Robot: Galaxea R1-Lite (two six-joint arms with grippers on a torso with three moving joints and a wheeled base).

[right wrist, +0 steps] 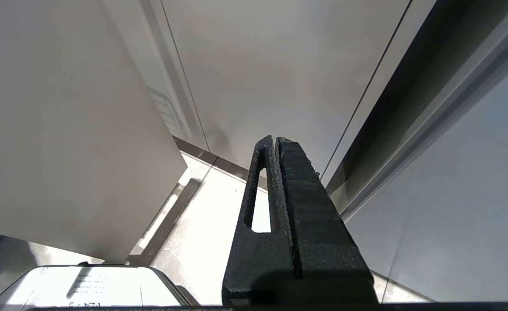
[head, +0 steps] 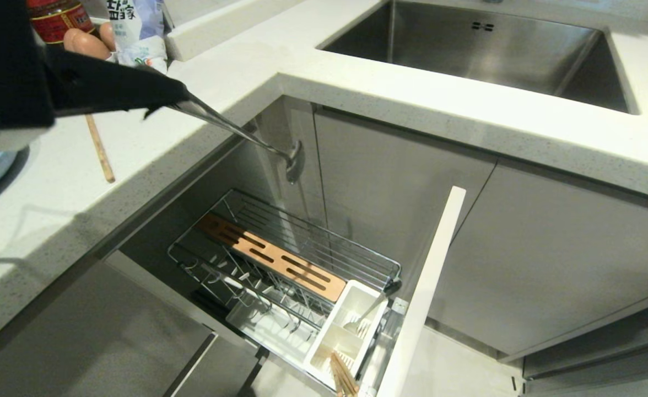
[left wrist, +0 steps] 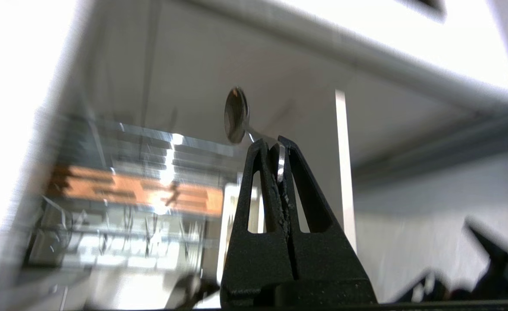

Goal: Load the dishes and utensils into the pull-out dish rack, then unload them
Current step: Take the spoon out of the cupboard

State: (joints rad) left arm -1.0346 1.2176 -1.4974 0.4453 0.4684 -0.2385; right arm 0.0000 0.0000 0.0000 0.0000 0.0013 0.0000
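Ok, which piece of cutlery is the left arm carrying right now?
Start at the pull-out dish rack below the counter's inner corner. Above it the left gripper holds a long-handled silver spoon by its handle, bowl hanging downward. Unlike the fork and chopsticks in the caddy, it's airborne.

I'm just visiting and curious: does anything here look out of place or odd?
One thing: a single light-wood chopstick lies alone on the white speckled countertop, while other chopsticks stand in the white plastic utensil caddy. Otherwise nothing is spilled or damaged; the left gripper holds the silver long-handled spoon.
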